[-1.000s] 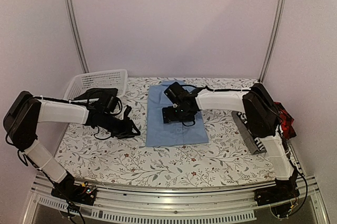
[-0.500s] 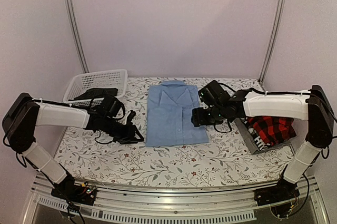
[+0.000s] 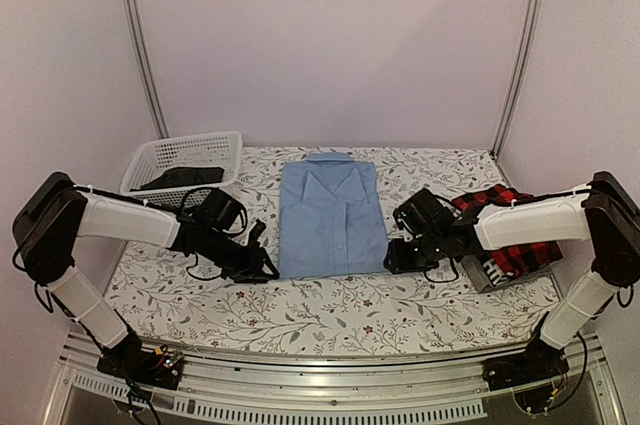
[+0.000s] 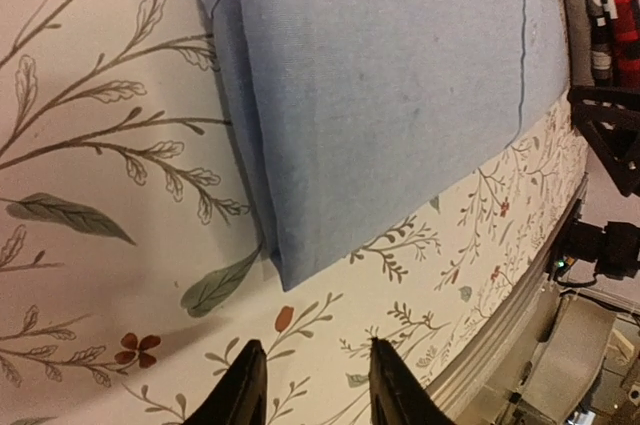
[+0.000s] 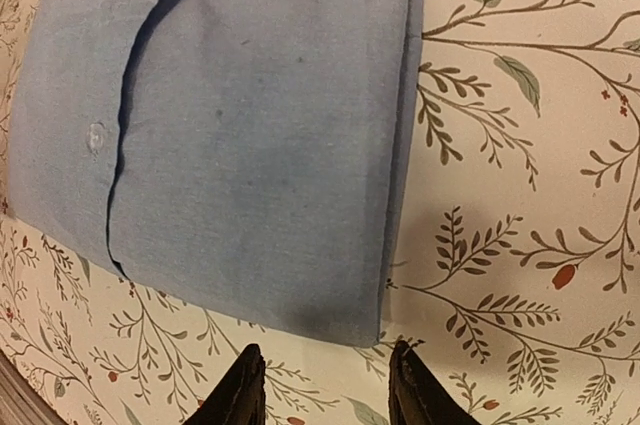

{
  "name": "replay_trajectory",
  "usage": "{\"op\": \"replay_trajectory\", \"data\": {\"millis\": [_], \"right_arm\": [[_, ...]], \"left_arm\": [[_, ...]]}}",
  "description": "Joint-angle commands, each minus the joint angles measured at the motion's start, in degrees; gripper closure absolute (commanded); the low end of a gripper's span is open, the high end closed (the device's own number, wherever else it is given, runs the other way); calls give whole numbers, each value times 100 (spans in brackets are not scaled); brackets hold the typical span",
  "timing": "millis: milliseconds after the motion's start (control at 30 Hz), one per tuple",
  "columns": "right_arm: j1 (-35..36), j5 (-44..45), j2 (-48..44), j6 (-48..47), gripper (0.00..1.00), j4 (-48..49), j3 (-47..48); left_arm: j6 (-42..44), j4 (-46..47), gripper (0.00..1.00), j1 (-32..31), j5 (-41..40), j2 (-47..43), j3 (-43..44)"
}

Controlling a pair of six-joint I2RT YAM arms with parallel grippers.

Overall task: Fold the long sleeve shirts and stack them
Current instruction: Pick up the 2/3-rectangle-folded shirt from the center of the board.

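Left gripper (image 3: 264, 265): jaws narrowly apart, empty, just off the blue shirt's near-left corner.
Blue shirt (image 3: 330, 215): folded flat, centre.
Right gripper (image 3: 394, 257): jaws partly apart, empty, beside its near-right corner.
Plaid shirt (image 3: 522, 257): far right, atop grey shirt (image 3: 478, 271).

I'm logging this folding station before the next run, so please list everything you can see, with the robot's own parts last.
light blue shirt: one, light blue, folded flat at the table's centre
plaid shirt: one, red and black, right side of the table, partly hidden by the right arm
grey shirt: one, dark grey with white lettering, at the plaid shirt's near edge, seemingly under it
basket: one, white lattice, far left corner
dark item: one, black, lying in the basket; cannot tell what it is
tablecloth: one, white with a leaf-and-flower print, covering the table
left gripper: one, black, open and empty, by the blue shirt's near left corner
right gripper: one, black, open and empty, by its near right corner
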Motion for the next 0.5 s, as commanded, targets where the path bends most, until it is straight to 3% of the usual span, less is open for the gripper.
{"op": "replay_trajectory", "data": {"millis": [0,267,467], "right_arm": [[-50,-168,-11,165,59,413,-71],[-136,-97,149,323,59,574,-197],[-72,-22,479,474,66,430,-194]], "left_arm": [[-76,154,65,-76,-41,137,54],[-131,237,67,-92,-65,323,107],[-168,233,67,-119,-76,386,107]]}}
